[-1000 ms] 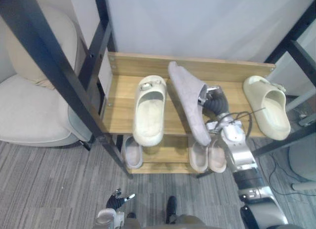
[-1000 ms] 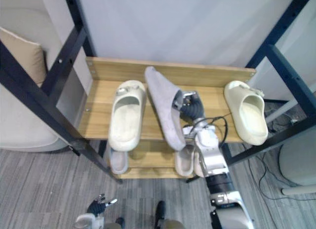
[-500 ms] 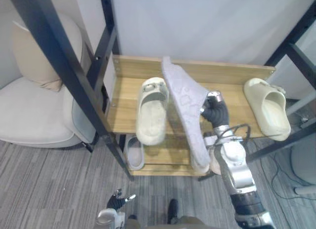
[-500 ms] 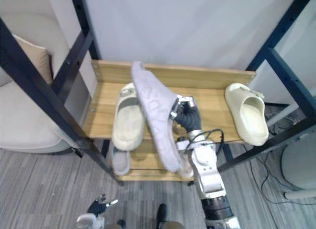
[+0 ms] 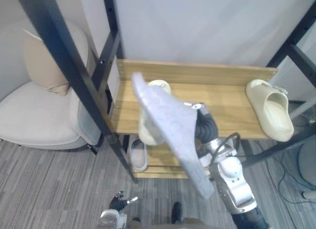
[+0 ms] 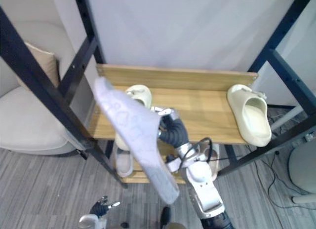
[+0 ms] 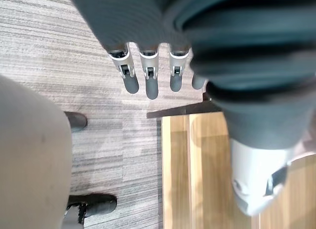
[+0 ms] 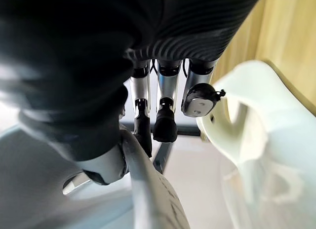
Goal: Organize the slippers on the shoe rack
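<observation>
1. Where the right wrist view looks along the right hand [image 8: 148,66], its fingers [image 8: 164,124] curl round the rim of the grey slipper [image 8: 148,204], thumb against it. Firm grip.
2. Head views: right hand [image 5: 204,128] sits at frame centre, grey slipper [image 5: 168,128] held clear of the shelf. It is tilted, running from upper left to lower right of the frame, with its flat, faintly patterned side toward the camera.
3. Behind the grey slipper, a cream slipper [image 5: 147,132] lies on the rack's top shelf [image 5: 227,103], left of centre and partly hidden.
4. Second cream slipper [image 5: 269,110] lies at the right end of the same shelf, well apart from the first.
5. Lower shelf, lower left of the rack: a pale slipper [image 5: 138,157] pokes out under the top board. Another pale shape shows near the right arm; type cannot be told.
6. Left hand [image 5: 119,203] hangs at the bottom edge, left of centre, over carpet. Its fingers [image 7: 151,77] are straight and hold nothing.
7. Far left of frame: a chair [image 5: 34,118] with a tan cushion [image 5: 42,61].
</observation>
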### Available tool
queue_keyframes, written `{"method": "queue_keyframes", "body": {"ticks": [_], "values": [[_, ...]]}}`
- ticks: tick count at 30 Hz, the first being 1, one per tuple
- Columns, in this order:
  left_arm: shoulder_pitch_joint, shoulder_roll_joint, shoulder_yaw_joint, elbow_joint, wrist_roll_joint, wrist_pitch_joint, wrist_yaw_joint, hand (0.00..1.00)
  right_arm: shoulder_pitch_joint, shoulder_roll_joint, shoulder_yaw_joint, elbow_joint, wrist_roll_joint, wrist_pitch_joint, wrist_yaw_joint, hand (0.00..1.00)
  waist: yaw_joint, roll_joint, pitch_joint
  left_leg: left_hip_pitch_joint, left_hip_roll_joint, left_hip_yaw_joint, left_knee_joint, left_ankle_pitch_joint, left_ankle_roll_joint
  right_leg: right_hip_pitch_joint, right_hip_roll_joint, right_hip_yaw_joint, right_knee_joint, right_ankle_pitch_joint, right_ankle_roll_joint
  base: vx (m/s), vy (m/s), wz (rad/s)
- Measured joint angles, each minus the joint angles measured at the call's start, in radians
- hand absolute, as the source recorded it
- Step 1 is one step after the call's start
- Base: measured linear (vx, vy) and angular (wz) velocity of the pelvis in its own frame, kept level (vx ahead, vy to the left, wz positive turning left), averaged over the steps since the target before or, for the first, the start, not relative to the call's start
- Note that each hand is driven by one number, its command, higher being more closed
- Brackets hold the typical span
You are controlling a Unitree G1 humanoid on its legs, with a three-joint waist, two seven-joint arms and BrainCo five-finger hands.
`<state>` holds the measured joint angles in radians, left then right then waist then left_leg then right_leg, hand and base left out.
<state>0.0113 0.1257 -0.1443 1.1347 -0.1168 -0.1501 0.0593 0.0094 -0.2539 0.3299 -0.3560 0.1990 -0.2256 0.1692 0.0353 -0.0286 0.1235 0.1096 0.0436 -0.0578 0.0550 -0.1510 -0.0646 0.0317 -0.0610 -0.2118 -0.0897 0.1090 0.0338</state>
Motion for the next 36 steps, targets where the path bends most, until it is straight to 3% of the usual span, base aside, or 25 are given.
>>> {"method": "queue_keyframes", "body": {"ticks": [8,19,22,27,32,36], "values": [[-0.005,0.004,-0.036,0.014,0.001,-0.011,-0.003,0.0,0.059,-0.071,0.097,-0.03,0.0,0.0,0.069,1.0,-0.008,0.005,-0.003,-0.001,-0.003,-0.018,0.031,-0.001,0.006,0.025,-0.007,-0.011,0.001,0.001,-0.006,-0.08,-0.003,0.07],[-0.04,0.005,-0.086,0.048,0.009,-0.012,-0.006,0.0,0.092,-0.154,0.195,-0.028,-0.002,0.012,0.13,1.0,-0.028,0.025,0.026,-0.008,-0.003,-0.061,0.076,-0.012,0.0,0.015,-0.016,-0.044,0.091,-0.05,-0.012,-0.04,-0.001,0.1],[-0.069,0.006,-0.103,0.048,0.008,-0.012,-0.005,0.0,0.089,-0.172,0.229,-0.015,-0.006,0.016,0.135,1.0,-0.027,0.035,0.071,-0.08,-0.009,-0.072,0.174,-0.036,-0.006,-0.063,-0.035,-0.055,0.225,-0.103,-0.01,-0.06,0.019,0.17],[-0.164,0.006,-0.108,0.03,-0.026,-0.014,0.02,0.0,-0.006,-0.171,0.222,0.139,-0.081,0.023,0.086,1.0,-0.028,0.048,0.209,-0.305,-0.043,-0.087,0.405,-0.098,-0.011,-0.294,-0.085,-0.058,0.472,-0.182,-0.02,-0.16,0.012,0.12],[-0.211,0.0,-0.07,-0.006,-0.047,-0.022,0.048,0.0,-0.057,-0.141,0.182,0.177,-0.122,0.032,0.04,1.0,-0.026,0.059,0.28,-0.468,-0.044,-0.085,0.514,-0.123,-0.013,-0.451,-0.099,-0.058,0.566,-0.194,-0.033,-0.14,0.007,-0.02],[-0.234,-0.01,-0.004,-0.074,-0.082,-0.04,0.074,0.0,-0.102,-0.098,0.105,0.165,-0.161,0.03,-0.033,1.0,-0.022,0.057,0.313,-0.649,-0.05,-0.075,0.687,-0.176,-0.032,-0.652,-0.138,-0.049,0.776,-0.269,-0.05,-0.08,-0.034,0.0]]}}
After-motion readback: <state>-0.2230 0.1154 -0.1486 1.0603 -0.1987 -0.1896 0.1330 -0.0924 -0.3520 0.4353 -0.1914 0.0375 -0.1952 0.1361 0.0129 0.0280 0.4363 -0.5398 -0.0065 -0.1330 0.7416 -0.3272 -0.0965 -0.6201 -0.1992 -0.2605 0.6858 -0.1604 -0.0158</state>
